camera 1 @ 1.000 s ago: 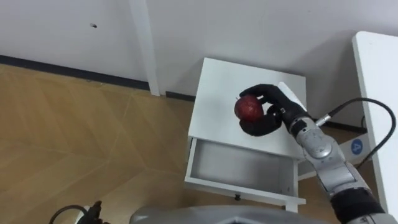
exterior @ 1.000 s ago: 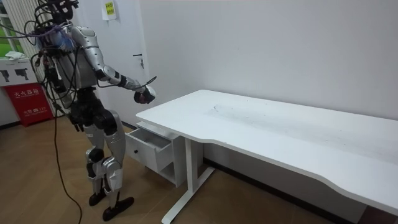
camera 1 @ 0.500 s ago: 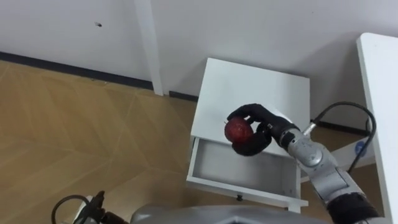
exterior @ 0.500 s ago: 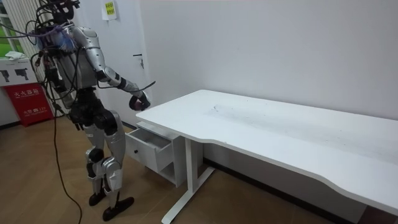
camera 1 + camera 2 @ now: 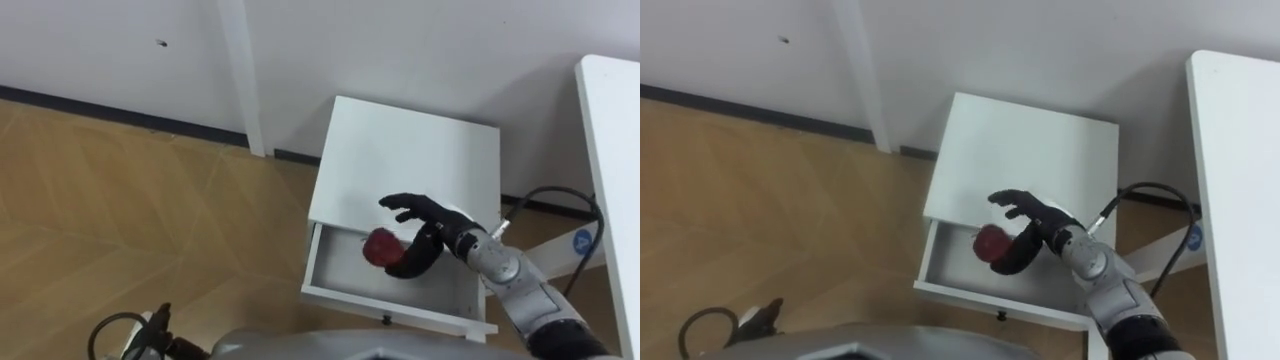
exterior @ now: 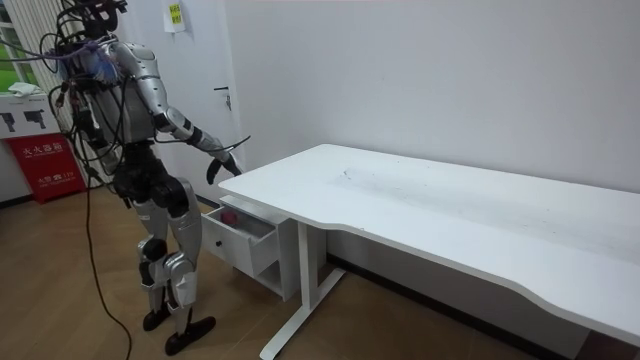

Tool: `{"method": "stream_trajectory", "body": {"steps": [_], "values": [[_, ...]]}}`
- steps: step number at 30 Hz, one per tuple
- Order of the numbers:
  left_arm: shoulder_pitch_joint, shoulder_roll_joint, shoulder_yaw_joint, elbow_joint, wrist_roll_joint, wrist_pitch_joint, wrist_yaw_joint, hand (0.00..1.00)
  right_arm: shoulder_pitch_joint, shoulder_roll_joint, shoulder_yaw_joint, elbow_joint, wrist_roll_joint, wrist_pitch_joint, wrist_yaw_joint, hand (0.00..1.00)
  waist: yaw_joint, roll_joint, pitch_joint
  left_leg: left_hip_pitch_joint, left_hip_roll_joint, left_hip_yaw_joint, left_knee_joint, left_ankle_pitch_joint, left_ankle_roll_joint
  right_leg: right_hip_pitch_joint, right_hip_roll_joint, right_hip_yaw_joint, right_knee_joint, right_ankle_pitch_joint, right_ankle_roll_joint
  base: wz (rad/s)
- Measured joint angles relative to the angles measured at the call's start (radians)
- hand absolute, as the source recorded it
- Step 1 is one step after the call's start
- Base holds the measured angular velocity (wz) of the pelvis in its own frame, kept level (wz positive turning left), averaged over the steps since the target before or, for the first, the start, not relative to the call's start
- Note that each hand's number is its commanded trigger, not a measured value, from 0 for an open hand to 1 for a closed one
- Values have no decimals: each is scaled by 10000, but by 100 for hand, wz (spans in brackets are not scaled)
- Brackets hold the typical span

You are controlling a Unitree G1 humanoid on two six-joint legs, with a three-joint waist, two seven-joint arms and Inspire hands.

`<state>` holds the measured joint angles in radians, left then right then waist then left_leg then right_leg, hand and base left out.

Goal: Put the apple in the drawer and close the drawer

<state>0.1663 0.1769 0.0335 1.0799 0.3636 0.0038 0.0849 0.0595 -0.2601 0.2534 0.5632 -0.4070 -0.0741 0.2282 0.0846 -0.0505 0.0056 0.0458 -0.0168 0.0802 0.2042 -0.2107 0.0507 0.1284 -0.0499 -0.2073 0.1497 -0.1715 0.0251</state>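
**Apple goes into the drawer; the drawer is yet to be closed**

At the lower left, above the wooden floor (image 5: pixel 120 200), a dark shape that looks to be the robot's left hand (image 5: pixel 158 335) hangs idle; it is open. The robot stands facing a small white cabinet (image 5: pixel 410 150) against the wall, its drawer (image 5: pixel 340 265) pulled out towards it. The red apple (image 5: pixel 380 247) sits over the drawer's open space, and in the room view it lies low in the drawer, apart from the hand above. The right hand (image 5: pixel 425 235) is held out over the drawer, fingers (image 5: pixel 400 205) spread and grasping nothing, placed so the fruit lands inside. The white table (image 5: pixel 610 150) borders the scene at far right. Pushing the drawer shut appears to be the remaining step.
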Motion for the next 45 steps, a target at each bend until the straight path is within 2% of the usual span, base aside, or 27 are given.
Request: {"method": "stream_trajectory", "body": {"steps": [11,16,20,24,28,32,34,35,36,37,38,39,40,41,42,43,44,45], "values": [[14,-18,2,-50,1,-6,-9,0,105,34,-45,645,-219,22,11,0,-73,-34,-30,-33,-3,-32,9,0,1,26,-17,-160,9,0,0,0],[24,-21,2,93,9,-18,-8,0,99,273,-423,1732,-258,18,-190,0,-65,-122,-68,-54,-3,-58,3,-1,0,13,-7,-155,11,0,0,2],[133,-37,3,444,8,4,-8,0,167,345,-485,2753,217,3,-531,0,-69,-111,-49,-22,-6,-56,8,-2,0,36,-7,-50,5,0,0,0],[322,-48,44,625,10,72,-8,0,175,683,-1471,4377,870,-230,-1194,0,-163,-81,-34,-6,-6,-62,-37,-2,0,26,-10,-36,1,0,0,0],[604,-83,71,676,13,213,-8,0,414,693,-2017,5440,2107,-223,-1541,0,-296,-51,-36,-9,-6,-19,-47,-6,4,4,-10,-3,2,-1,1,-3],[683,-241,644,676,12,407,-12,0,520,703,-2616,6642,2918,-49,-1846,0,-610,85,-38,-48,-7,-35,109,-74,44,39,-46,-36,80,-5,8,5],[626,-350,845,706,17,414,-24,0,519,679,-3043,6945,3027,165,-1935,0,-811,231,-40,-210,23,-31,557,-288,106,-51,-137,-186,463,-94,125,7],[534,-389,846,789,9,414,-46,0,525,656,-3340,7118,2949,331,-1996,0,-847,316,-19,-224,-54,14,743,-446,166,-316,-240,-178,1139,-301,189,-6],[437,-403,845,800,13,417,-102,0,544,629,-3584,7283,2774,485,-2072,0,-883,383,-12,-235,-151,37,935,-529,251,-806,-438,-159,2358,-569,217,-6],[383,-415,846,814,11,416,-109,0,633,595,-3634,7360,2703,563,-2116,0,-934,439,-2,-254,-169,63,1077,-572,315,-1126,-578,-153,3090,-607,227,6],[331,-383,848,846,14,411,-150,0,699,580,-3731,7430,2507,773,-2223,0,-980,492,-22,-237,-306,45,1271,-641,429,-1847,-919,-100,4820,-557,242,15],[169,-287,847,894,9,422,-205,0,779,588,-3914,7465,2320,966,-2238,0,-1040,477,-22,-246,-463,69,1519,-738,587,-2661,-1309,89,6361,-171,231,9],[137,-262,836,902,10,442,-240,0,791,559,-3949,7478,2259,1037,-2253,0,-1046,544,-14,-269,-490,116,1670,-807,666,-3066,-1424,180,7010,190,227,-24],[97,-231,802,895,-2,477,-294,0,707,472,-3951,7522,2260,1114,-2250,0,-1044,724,-30,-418,-479,251,1872,-891,795,-3819,-1568,335,7988,1143,214,-28],[-11,-145,781,988,-58,516,-329,0,642,459,-3954,7554,2252,1127,-2255,0,-1184,920,-23,-635,-392,241,2230,-977,938,-4744,-1582,588,8983,2591,294,-25],[-62,-59,742,995,-72,529,-338,0,645,484,-3952,7547,2253,1133,-2242,0,-1243,989,-19,-774,-361,256,2395,-1012,1009,-5199,-1574,716,9429,3063,184,-4],[-180,139,600,1052,-83,555,-333,0,625,525,-3933,7547,2227,1134,-2205,0,-1289,1028,11,-1078,-304,264,2786,-1093,1146,-6410,-1470,946,11443,2855,175,-10],[-283,238,588,1098,-112,651,-331,0,624,513,-3920,7549,2255,1118,-2172,0,-1313,1146,10,-1324,-141,297,3038,-1124,1198,-7668,-1250,939,13592,2177,124,-13]]}}
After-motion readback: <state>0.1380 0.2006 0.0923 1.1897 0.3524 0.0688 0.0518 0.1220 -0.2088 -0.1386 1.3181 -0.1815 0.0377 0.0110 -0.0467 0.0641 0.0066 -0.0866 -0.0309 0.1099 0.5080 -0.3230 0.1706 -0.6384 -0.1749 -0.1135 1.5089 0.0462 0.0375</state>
